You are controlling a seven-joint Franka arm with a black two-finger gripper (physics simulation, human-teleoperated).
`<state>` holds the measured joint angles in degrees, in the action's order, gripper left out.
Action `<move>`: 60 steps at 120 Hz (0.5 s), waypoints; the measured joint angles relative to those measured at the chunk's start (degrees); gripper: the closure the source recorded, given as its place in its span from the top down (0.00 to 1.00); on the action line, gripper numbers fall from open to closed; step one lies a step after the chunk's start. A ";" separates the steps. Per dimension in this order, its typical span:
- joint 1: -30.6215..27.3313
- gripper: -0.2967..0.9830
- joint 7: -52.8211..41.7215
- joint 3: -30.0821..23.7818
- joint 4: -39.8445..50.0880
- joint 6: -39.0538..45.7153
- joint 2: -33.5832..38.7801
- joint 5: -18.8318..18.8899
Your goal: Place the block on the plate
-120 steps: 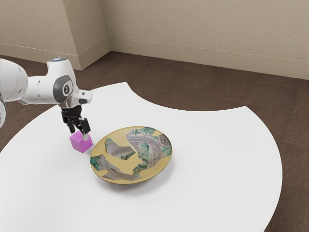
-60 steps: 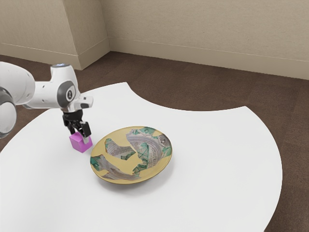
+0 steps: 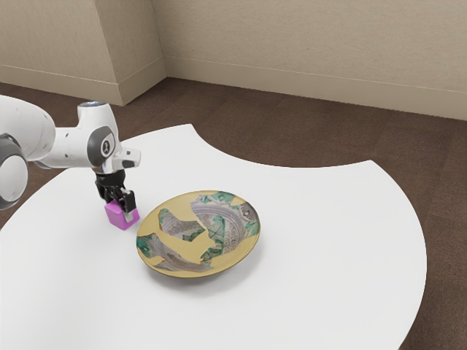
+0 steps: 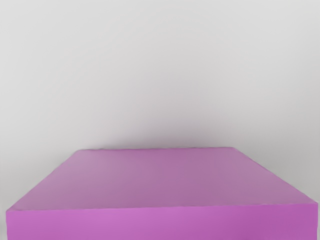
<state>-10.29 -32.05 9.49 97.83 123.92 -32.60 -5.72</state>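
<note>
Exterior view gives the place of the block [image 3: 119,217]: it is a pink-purple cube and it sits on the white worktop [image 3: 314,240], just beside the plate [image 3: 177,243], on its side toward the exterior view's left. The block is outside the plate's rim. Down at the block is the black hand [image 3: 120,208], its lower end overlapping the upper part of the cube in this view. Whether the hand is open, or is closed and gripping the block, I cannot tell from these pictures.

In the wrist view, the block is large and close under the hand, with its flat top and one side face visible. Along the edge of its top, the pale surface of the worktop carries a soft grey shadow.

The plate is round and shallow, with its inner side up, yellow-gold in colour, with patches of green and greyish pattern. The white arm [image 3: 69,148] comes in from the exterior view's left. The worktop has rounded outer edges and one curved cut in its far edge. Behind it are the dark brown floor [image 3: 292,135] and the beige wall [image 3: 292,44], which has a baseboard [image 3: 292,89] along its foot.
</note>
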 joint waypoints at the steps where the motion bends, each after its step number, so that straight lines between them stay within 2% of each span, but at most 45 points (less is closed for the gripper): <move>1: 0.00 0.56 0.01 0.00 -0.01 0.01 -0.02 0.01; 27: -0.02 0.56 0.27 -0.22 -0.60 0.16 -0.04 0.20; 60: 2.01 0.54 0.74 -3.64 2.21 -0.33 9.04 0.85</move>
<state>-8.27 -31.31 5.85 100.04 123.59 -23.56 -4.87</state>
